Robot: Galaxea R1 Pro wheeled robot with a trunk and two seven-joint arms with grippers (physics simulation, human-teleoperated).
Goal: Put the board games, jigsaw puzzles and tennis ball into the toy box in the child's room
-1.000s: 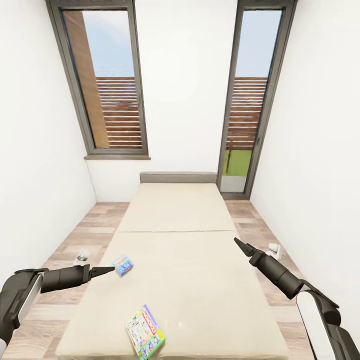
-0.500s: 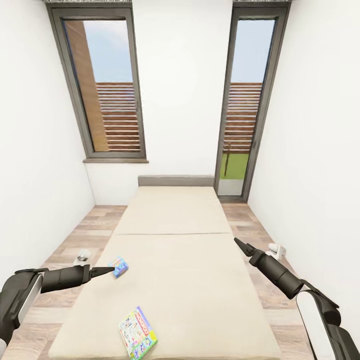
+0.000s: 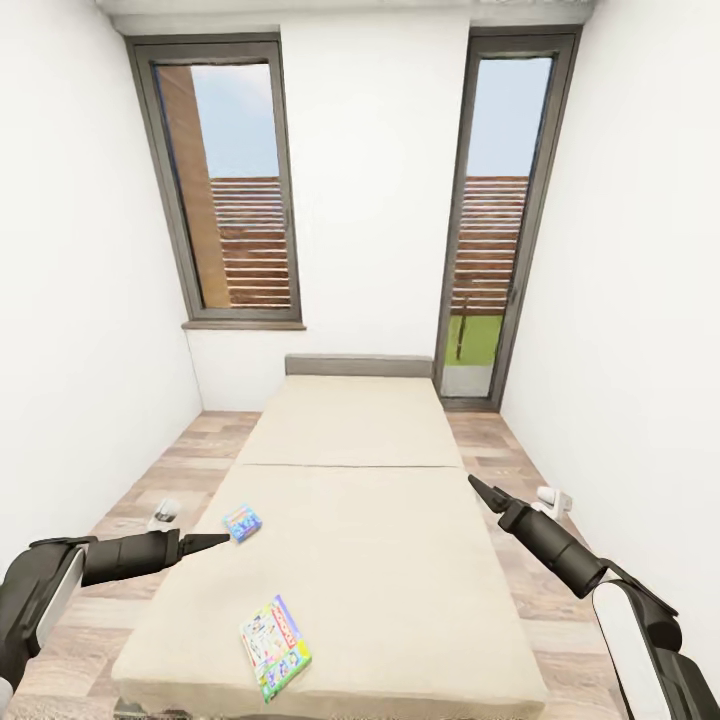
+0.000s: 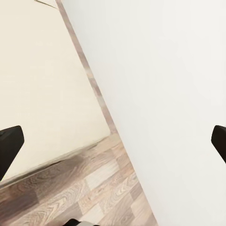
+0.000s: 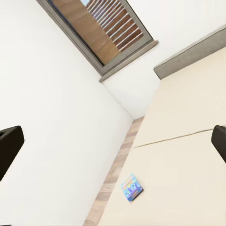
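Both grippers, left point(image 3: 215, 542) and right point(image 3: 478, 489), gape wide, empty; head view catches the white-green game point(image 3: 274, 647), right wrist just the small blue game point(image 5: 132, 187) on the bed point(image 3: 400, 560)

Both arms reach forward, low and wide apart. The left gripper point(image 3: 215, 542) points inward with fingers point(image 4: 8, 146) spread; the right gripper point(image 3: 480, 490) angles up, likewise spread.

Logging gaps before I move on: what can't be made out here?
- Print on the small blue game: too small in head and right wrist views.
- Print on the longer game: too small to read, head view.
- Left fingers: cut off by left wrist view's edges.
- Right fingers: likewise cut off, right wrist view.
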